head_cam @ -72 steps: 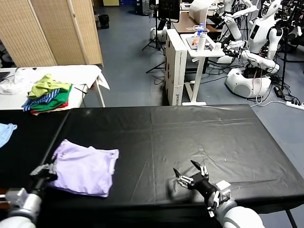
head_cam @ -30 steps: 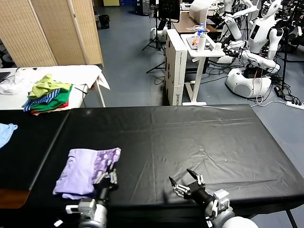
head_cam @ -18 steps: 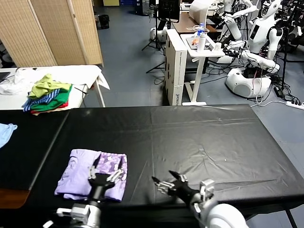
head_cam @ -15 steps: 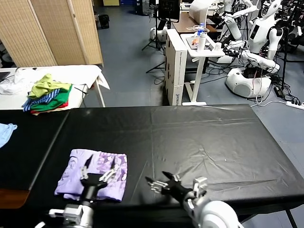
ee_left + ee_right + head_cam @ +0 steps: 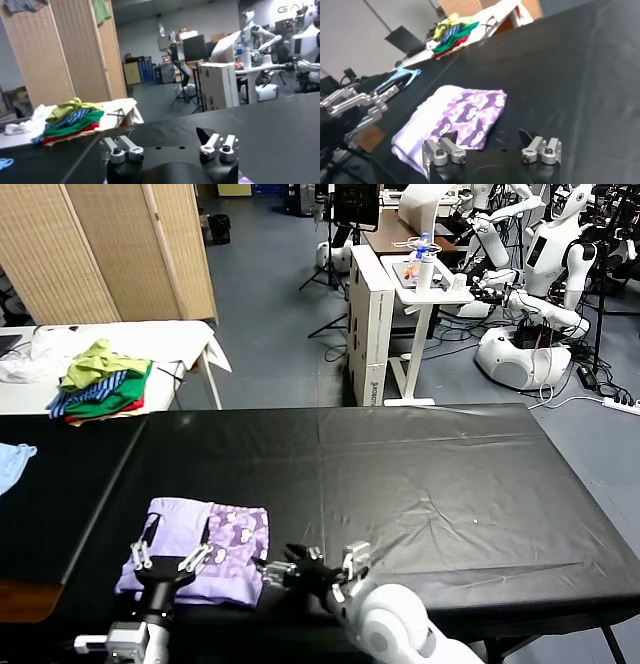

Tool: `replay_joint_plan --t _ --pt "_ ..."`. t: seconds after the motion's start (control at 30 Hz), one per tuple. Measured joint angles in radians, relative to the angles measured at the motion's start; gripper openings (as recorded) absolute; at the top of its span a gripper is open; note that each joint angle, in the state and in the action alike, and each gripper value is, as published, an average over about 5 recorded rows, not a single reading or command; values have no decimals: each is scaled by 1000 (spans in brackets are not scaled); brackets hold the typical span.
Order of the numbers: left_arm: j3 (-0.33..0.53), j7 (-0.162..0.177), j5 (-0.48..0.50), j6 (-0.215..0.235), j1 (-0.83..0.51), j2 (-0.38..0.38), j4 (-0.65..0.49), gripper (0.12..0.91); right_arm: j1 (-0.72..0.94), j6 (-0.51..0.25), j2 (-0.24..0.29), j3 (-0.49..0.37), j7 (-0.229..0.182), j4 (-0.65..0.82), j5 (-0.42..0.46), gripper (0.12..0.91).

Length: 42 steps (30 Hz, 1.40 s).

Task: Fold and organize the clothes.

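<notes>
One black worktop [image 5: 420, 464], smooth and faintly creased, spans the head view. One T-shirt [image 5: 190, 549], thin pale lavender fabric folded to a rough rectangle with a purple-and-white printed panel uppermost, lies at 8 o'clock on it. Two claws hover at 8 and 6 o'clock: the left claw [image 5: 168, 556] is spread, empty, above the T-shirt's near edge; the right claw [image 5: 310, 567] is spread, empty, just beside its printed edge.

The lavender T-shirt [image 5: 196, 549] lies folded, purple-and-white printed patch up, near the table's front edge.
</notes>
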<state>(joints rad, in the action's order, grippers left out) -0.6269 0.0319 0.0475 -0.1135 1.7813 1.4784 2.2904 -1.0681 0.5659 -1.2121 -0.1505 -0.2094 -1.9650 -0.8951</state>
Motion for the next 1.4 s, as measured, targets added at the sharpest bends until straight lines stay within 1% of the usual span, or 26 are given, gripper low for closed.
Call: replay_joint_plan --t 0.03,0.07,0.17,0.2,0.27,0.3,0.4,0.43,0.5,0.67,0.77,0.93,1.1,1.23,1.37,1.4 --pt "-3 0 0 0 1 1 0 907 6 0 -11 -6 0 13 2 853" --pt "-6 0 0 0 3 1 1 907 12 -1 -20 -11 0 25 4 810" --pt "-13 0 -1 0 4 2 3 907 20 -1 -39 -20 -2 53 6 636" --pt "-14 0 -1 0 3 2 3 907 21 -1 -42 -21 -2 59 6 560" --pt "-15 0 -2 0 2 2 3 907 22 -1 -45 -22 -3 68 6 446" --pt "-15 0 -2 0 1 2 3 907 21 -1 -46 -21 -2 70 6 370" --pt "-15 0 -2 1 0 5 -1 907 16 0 -45 -14 -2 71 6 209" --pt "-14 0 -2 2 0 6 -3 907 13 0 -44 -10 -2 69 6 174" --pt "-13 0 -2 3 -1 8 -8 907 6 1 -40 0 -4 62 6 143" --pt "-12 1 -5 5 -2 10 -14 907 -22 15 -7 38 -19 26 5 140" --pt "-12 3 -10 5 -5 10 -19 907 -47 36 34 75 -25 -7 5 140" --pt "-12 7 -18 5 -11 13 -29 907 -87 88 117 160 -30 -58 10 140" --pt "-11 12 -24 5 -13 18 -35 907 -99 92 182 234 -10 -73 25 140" --pt "-10 14 -27 5 -12 21 -37 907 -94 88 207 264 9 -81 37 140" --pt "-11 12 -52 -7 -7 23 -33 907 -101 98 225 281 5 -96 42 172" --pt "-11 11 -66 -14 -5 23 -30 907 -105 104 230 285 4 -101 46 218"
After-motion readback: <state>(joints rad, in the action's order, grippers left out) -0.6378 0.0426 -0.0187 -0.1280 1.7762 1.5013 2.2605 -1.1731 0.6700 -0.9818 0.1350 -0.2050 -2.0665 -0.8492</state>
